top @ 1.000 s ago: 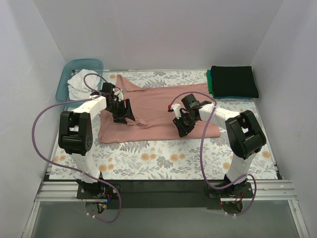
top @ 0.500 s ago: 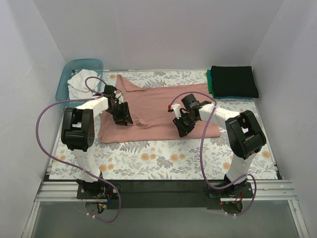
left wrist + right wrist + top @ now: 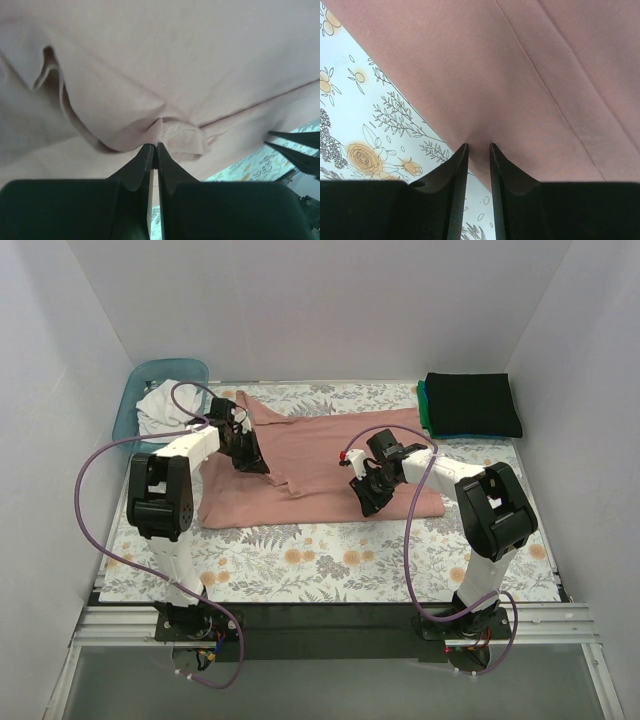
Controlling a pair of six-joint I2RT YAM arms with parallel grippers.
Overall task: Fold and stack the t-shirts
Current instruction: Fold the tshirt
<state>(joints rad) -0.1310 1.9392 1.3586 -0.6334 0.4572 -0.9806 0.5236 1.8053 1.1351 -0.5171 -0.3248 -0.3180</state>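
I have the pink t-shirt (image 3: 330,445) spread over the middle of the table (image 3: 330,560), nearer the far edge. My left gripper (image 3: 156,146) is closed tight on a bunched fold at the shirt's left side. My right gripper (image 3: 476,146) is still part open at the near hem. I believe the left one alone is pulling the fold to straighten the shirt. The black t-shirt (image 3: 472,402) lies folded in the far right corner.

At the far right corner the teal-green t-shirt (image 3: 424,412) lay almost wholly covered by the black t-shirt (image 3: 472,403); only its edge showed. The pink t-shirt (image 3: 190,60) was cut off by the edges of both wrist views. The basket (image 3: 126,408) wall hid part of the white t-shirt (image 3: 160,408).
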